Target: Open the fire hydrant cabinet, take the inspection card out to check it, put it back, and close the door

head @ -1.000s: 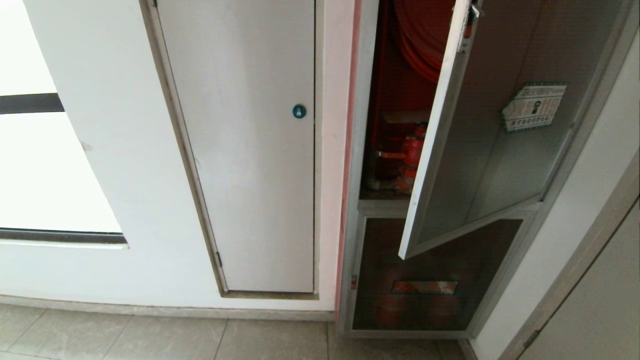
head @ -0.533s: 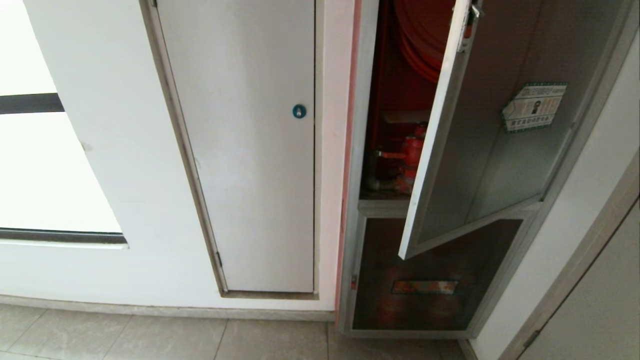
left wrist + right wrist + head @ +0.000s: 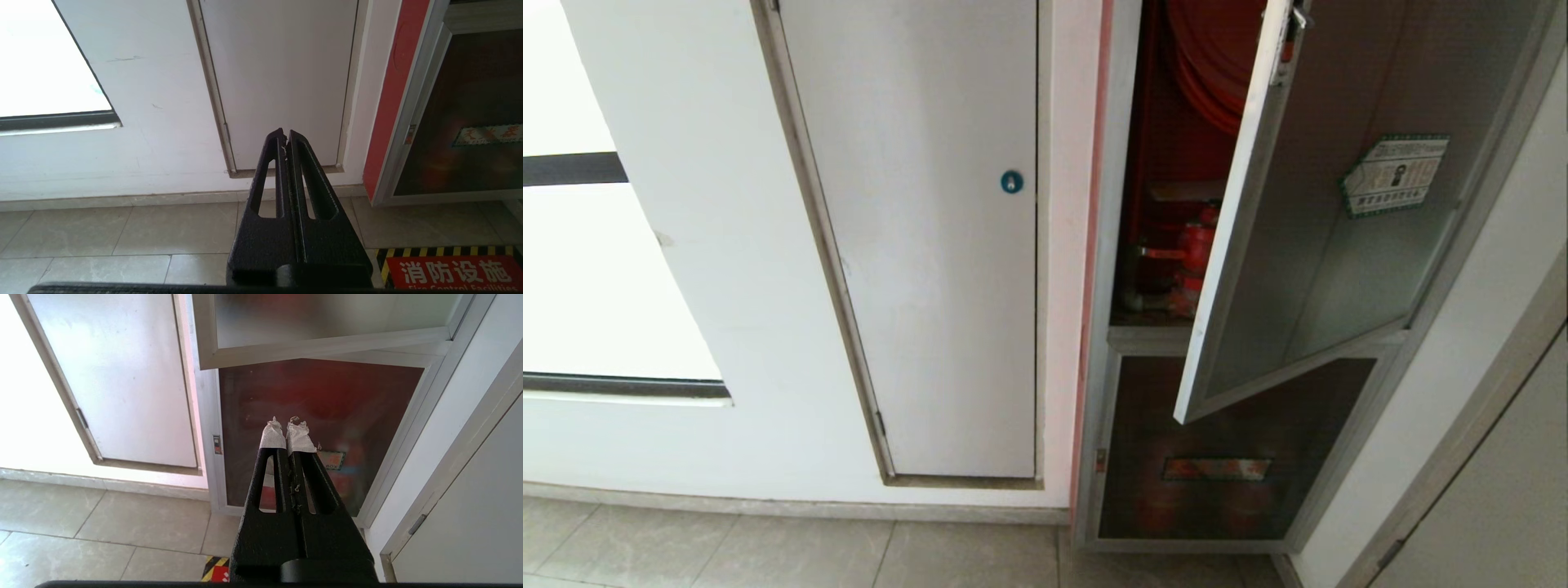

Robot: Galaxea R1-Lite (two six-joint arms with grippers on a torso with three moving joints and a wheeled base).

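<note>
The fire hydrant cabinet [image 3: 1104,245] stands at the right of the head view, its red inside with a hose [image 3: 1213,57] and a red valve [image 3: 1196,245] showing. Its door [image 3: 1307,245] hangs part-way open, swung out on its right side, with the green-bordered sticker [image 3: 1395,174] on the glass. The door's lower frame [image 3: 327,347] shows above my right gripper [image 3: 286,424], which is shut and empty, low before the lower dark panel [image 3: 327,396]. My left gripper [image 3: 284,134] is shut and empty, facing the white panel. The inspection card is out of view. Neither arm shows in the head view.
A white panel with a blue round lock [image 3: 1011,182] sits left of the cabinet. The smaller lower dark panel [image 3: 1225,457] is shut. A grey door [image 3: 1503,490] stands at the far right. A red floor sign with yellow-black stripes [image 3: 453,271] lies on the tiles.
</note>
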